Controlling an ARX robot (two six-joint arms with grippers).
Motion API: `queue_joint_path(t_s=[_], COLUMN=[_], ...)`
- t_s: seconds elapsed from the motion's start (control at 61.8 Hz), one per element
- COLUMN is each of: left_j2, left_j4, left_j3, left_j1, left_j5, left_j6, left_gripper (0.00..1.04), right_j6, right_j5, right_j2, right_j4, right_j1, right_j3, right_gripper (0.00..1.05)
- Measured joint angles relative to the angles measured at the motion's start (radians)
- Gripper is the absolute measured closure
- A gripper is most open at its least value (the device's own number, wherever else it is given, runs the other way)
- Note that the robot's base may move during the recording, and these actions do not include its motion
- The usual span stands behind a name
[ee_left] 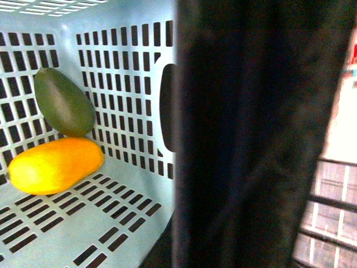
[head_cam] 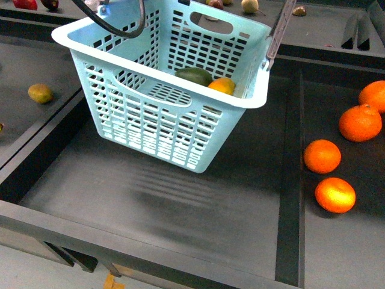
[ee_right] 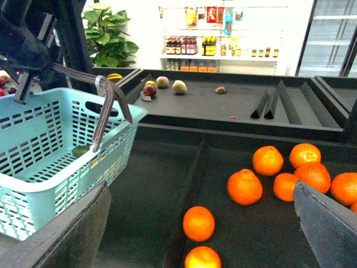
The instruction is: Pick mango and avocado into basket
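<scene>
Basket (head_cam: 162, 129) fills the upper middle of the front view, tilted, pale teal lattice all round, and inside it lie two fruits: the avocado (head_cam: 194, 76) and the mango (head_cam: 222, 86), touching, tucked against the far wall. Inside look from the left wrist confirms it, one dark green avocado (ee_left: 64, 101) resting above one yellow mango (ee_left: 56, 165) in the corner of the slotted floor. The brown handle (ee_right: 106, 114) stands up over the rim in the right wrist view, white tie at its top, and a dark arm reaches to it at upper left, though the left gripper itself is hidden; a broad black shape blocks the right half of the left wrist view, so whether it clamps the handle I cannot tell. Right gripper (ee_right: 201, 223): its two dark fingers sit wide apart at the lower corners of the right wrist view, nothing between them. Oranges (head_cam: 337, 194) count four at the right edge of the front view, the top one cut off. One greenish-yellow fruit (head_cam: 40, 93) lies alone at left. Small fruits along the top edge are too cropped to name.
</scene>
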Motion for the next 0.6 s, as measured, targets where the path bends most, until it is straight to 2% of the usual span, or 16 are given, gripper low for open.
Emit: queue_joint_path(t_s=[0.275,0.485,0.599], left_j2=[0.132,0.200,0.207], left_j4=[0.074,0.077,0.044], left_j3=[0.019,0.040,0.049], left_j1=[0.053,0.060,0.059], left_j5=[-0.032,0.014,0.047], left_j6=[-0.167,-0.251,-0.258], left_gripper=[1.00,0.99,0.82], right_j6=[0.000,0.000,0.000], right_j5=[0.000,0.000,0.000], right_j2=[0.000,0.000,0.000], right_j4=[0.000,0.000,0.000], right_j1=[0.000,0.000,0.000], right_j3=[0.000,0.000,0.000], right_gripper=[0.08,0.08,0.08])
